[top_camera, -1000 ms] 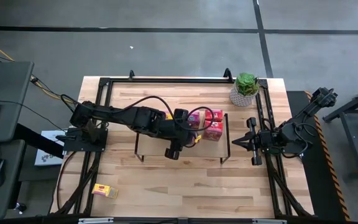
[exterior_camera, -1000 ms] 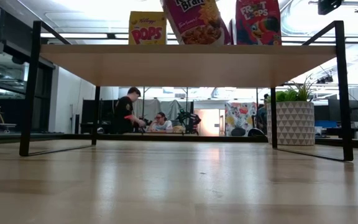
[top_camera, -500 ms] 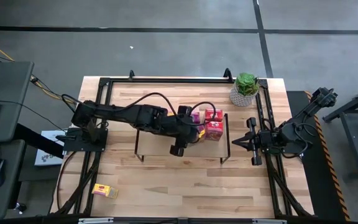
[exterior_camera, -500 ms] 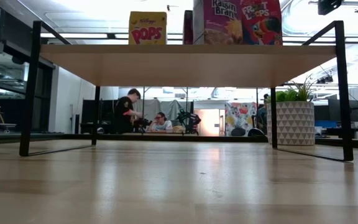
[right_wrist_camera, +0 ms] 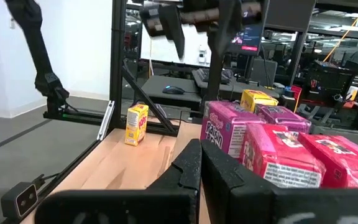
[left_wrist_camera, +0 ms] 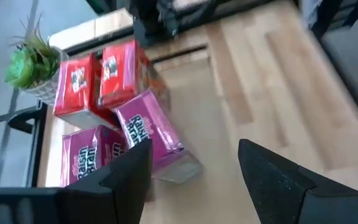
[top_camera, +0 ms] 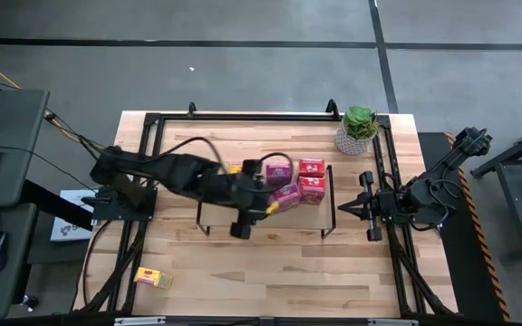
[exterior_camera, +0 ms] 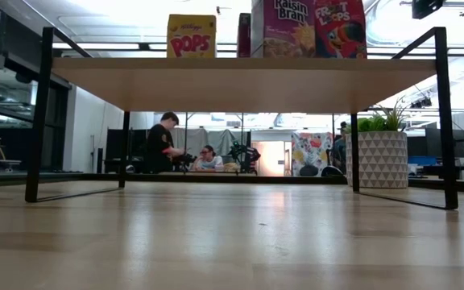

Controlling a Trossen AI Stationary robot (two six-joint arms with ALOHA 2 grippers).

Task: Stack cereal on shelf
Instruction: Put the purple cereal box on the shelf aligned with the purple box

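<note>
Magenta and red cereal boxes are gathered on the right half of the shelf point(top_camera: 211, 195), and by our count most of the job looks done. From above we see two magenta boxes point(top_camera: 279, 169) point(top_camera: 287, 193) and two red boxes point(top_camera: 311, 167) point(top_camera: 312, 188) packed close together, with a yellow box point(top_camera: 236, 168) a little apart to their left on the same board. The level view agrees as far as it goes: a yellow Pops box point(exterior_camera: 191, 35) stands upright near the left of the shelf, and a Raisin Bran box point(exterior_camera: 283, 28) stands touching a Froot Loops box point(exterior_camera: 339, 28). One yellow box point(top_camera: 152, 278) is left, standing on the counter point(top_camera: 270, 272) near its front left corner, well apart from the shelf. Our left gripper point(top_camera: 254, 210) hovers over the middle of the shelf, just beside the magenta boxes; in its wrist view the fingers point(left_wrist_camera: 129, 171) are spread wide with nothing between them, and a tilted-looking magenta box point(left_wrist_camera: 154, 134) sits beyond them. Our right gripper point(top_camera: 364, 205) waits at the right side of the counter, below the potted plant point(top_camera: 358, 129), its fingers point(right_wrist_camera: 188, 163) closed together and holding nothing. We judge that fetching the stray yellow box is what remains.
</note>
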